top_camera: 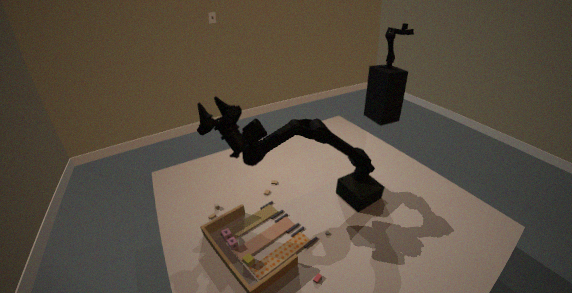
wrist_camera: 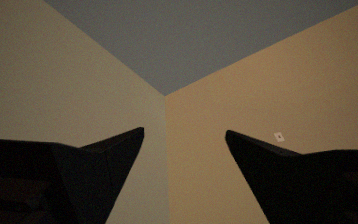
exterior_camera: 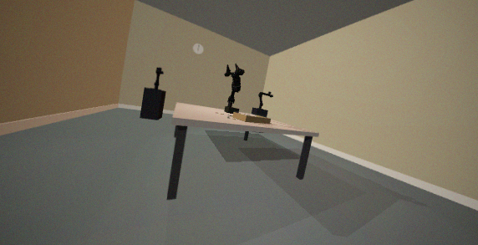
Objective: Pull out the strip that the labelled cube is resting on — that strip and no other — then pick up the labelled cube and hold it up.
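My gripper (top_camera: pixel 208 101) (exterior_camera: pixel 231 64) (wrist_camera: pixel 185 133) is open and empty, raised high above the table and pointing up, away from the tray. A wooden-walled tray (top_camera: pixel 277 274) (exterior_camera: pixel 246 117) holds an olive strip (top_camera: pixel 260 217), a salmon strip (top_camera: pixel 267 237) and an orange-dotted strip (top_camera: pixel 283 255). Dark bars show at the strip ends facing the arm. Two pink cubes with dark marks, one cube (top_camera: pixel 226 232) and another cube (top_camera: pixel 231 242), sit near the far ends. A yellow-green cube (top_camera: pixel 248 259) sits by the dotted strip's far end. The labels and exact support under each cube are too small to tell.
Small loose pieces lie on the table (top_camera: pixel 440 216) (exterior_camera: pixel 200 115) around the tray, including a red piece (top_camera: pixel 317 278) and a tan piece (top_camera: pixel 274 182). The arm's base (top_camera: pixel 360 192) stands across from the tray. Other arms stand on separate dark pedestals.
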### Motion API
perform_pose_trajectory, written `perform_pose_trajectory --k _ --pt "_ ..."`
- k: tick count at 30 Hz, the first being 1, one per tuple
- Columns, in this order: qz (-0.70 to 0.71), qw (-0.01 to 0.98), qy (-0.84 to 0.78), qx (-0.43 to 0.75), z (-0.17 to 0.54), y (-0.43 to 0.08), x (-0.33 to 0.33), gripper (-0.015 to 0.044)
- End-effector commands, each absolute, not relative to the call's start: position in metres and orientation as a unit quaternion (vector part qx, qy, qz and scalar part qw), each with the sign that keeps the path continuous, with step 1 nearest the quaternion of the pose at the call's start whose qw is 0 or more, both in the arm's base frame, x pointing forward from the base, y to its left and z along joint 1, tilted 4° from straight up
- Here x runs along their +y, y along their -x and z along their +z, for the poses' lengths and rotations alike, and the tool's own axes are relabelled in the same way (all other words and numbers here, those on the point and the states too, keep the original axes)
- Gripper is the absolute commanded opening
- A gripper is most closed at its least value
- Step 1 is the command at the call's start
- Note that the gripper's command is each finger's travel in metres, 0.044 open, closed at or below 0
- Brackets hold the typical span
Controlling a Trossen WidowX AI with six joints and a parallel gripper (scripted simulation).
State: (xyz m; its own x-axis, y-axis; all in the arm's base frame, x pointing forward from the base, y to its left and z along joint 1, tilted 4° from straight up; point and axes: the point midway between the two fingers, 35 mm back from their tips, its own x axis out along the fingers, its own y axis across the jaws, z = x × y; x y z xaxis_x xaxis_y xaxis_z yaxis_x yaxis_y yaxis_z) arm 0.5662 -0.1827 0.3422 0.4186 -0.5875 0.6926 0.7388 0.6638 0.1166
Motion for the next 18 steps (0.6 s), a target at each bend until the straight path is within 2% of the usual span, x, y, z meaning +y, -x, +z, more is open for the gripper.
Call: perform_pose_trajectory --k 1,10,18 --pt "-0.395 0.838 0.104 -0.363 0.343 -0.567 -0.182 0.04" --pt "-0.285 0.921 0.114 -0.238 0.353 -0.577 -0.127 0.04" --pt "-0.173 0.974 0.103 -0.102 0.326 -0.552 -0.072 0.04"
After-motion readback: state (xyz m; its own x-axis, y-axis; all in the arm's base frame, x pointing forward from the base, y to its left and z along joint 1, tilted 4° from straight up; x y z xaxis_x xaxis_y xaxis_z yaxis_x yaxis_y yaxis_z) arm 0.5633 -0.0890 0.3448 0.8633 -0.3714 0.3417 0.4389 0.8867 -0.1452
